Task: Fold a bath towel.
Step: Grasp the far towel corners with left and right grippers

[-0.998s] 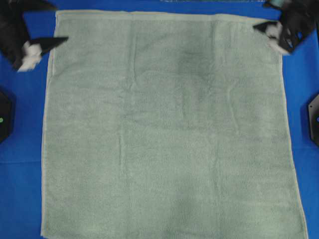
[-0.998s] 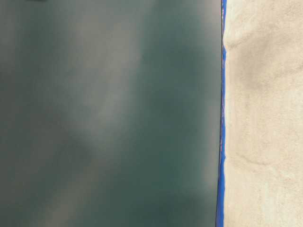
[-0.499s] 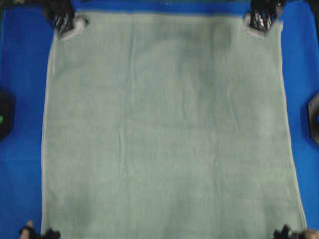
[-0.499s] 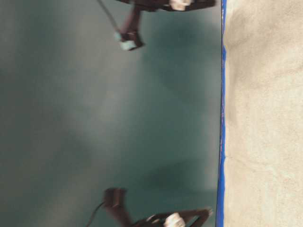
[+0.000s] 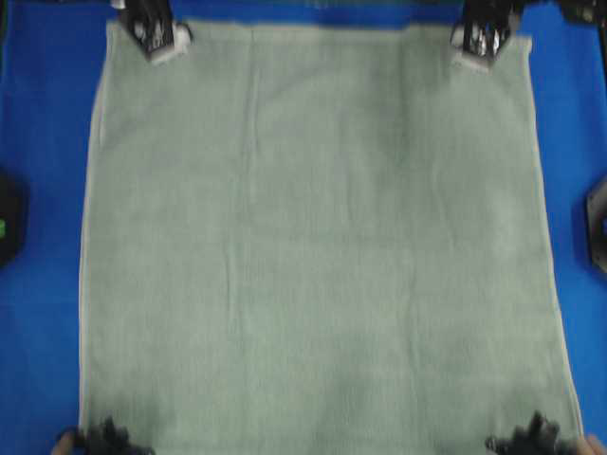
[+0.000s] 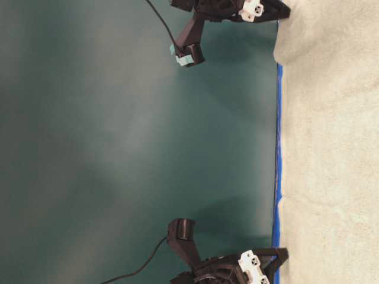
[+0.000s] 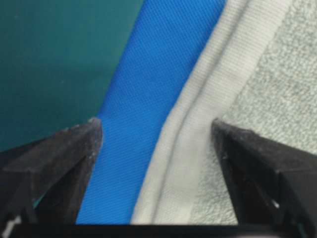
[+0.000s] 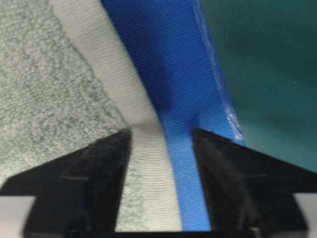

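Towel first: the bath towel (image 5: 318,237) lies spread flat and almost square over the blue table covering (image 5: 43,142), its far hem directly under both grippers. The left gripper (image 7: 156,136) stands with jaws wide apart, straddling the flat hemmed border (image 7: 208,114), one finger over blue cloth and the other over terry. The right gripper (image 8: 161,141) is also parted, though narrower, with its hem (image 8: 126,99) bunched slightly between the fingers. Neither has pinched anything yet, as far as I can see.

From where I stand, the risk is an uneven pickup. The right jaws look nearer to closing than the left, so one corner could lift first and skew the fold. Each outer finger also sits on the blue covering, so a close could snag that cloth along with the hem, or slip off the thin border altogether.
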